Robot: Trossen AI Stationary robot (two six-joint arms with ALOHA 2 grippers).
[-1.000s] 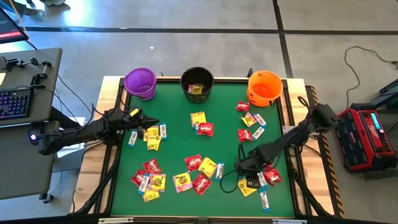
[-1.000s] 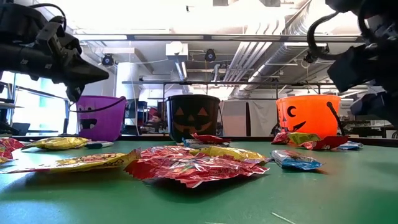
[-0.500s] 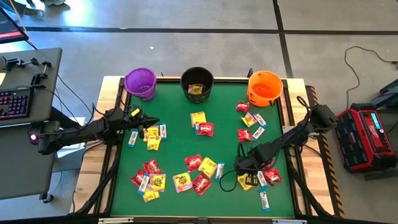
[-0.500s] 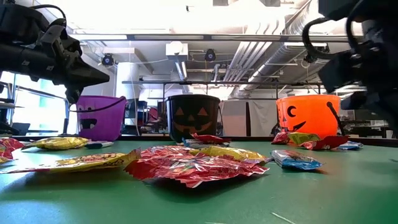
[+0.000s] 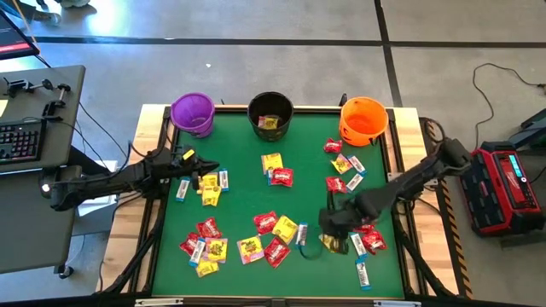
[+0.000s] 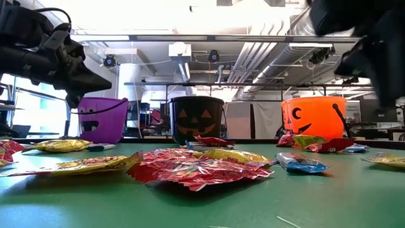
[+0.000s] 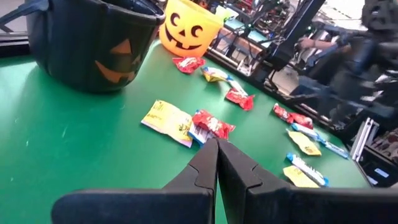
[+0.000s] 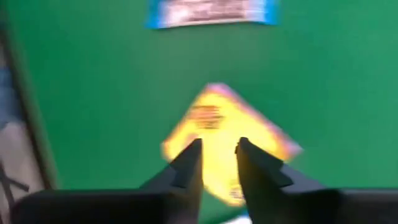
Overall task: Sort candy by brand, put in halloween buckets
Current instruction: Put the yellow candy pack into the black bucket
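the right gripper (image 8: 217, 155) has shifted left, slightly parted fingers above a yellow packet (image 8: 227, 127), grip uncertain.

The green table (image 5: 243, 205) carries purple (image 5: 192, 112), black (image 5: 270, 114) and orange buckets (image 5: 363, 119) at twelve o'clock, with candy (image 5: 275, 224) scattered below.

This is a robotics lab or industrial workshop. Exposed silver ducts (image 6: 266, 54) and pipes run under a bare ceiling lit by bright strips. The green tabletop (image 5: 247, 192) stands on a grey concrete floor (image 5: 281, 72) marked with dark lines. A desk with a keyboard (image 5: 19, 141) stands on one side, a red equipment case (image 5: 502, 189) with cables on the other.
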